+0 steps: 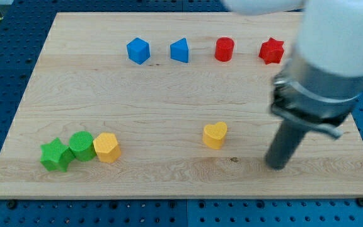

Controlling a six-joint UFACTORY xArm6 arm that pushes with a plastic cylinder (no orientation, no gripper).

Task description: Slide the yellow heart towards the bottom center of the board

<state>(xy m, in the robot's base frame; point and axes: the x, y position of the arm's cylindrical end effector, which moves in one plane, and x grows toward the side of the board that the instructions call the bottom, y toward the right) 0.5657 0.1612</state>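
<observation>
Sitting just right of bottom centre on the desk [169, 101], the yellow heart [215, 135] seems nearly placed; my tip [277, 166], no hand, stands apart to its right.

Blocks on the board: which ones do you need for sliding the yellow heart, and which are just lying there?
For the job: yellow heart; my tip, to the heart's right, apart from it.

Just lying about: blue cube, blue block, red cylinder, red star, green star, green cylinder, yellow hexagon.

Bright, even light; soft short shadows; the near arm [323, 69] is blurred.
</observation>
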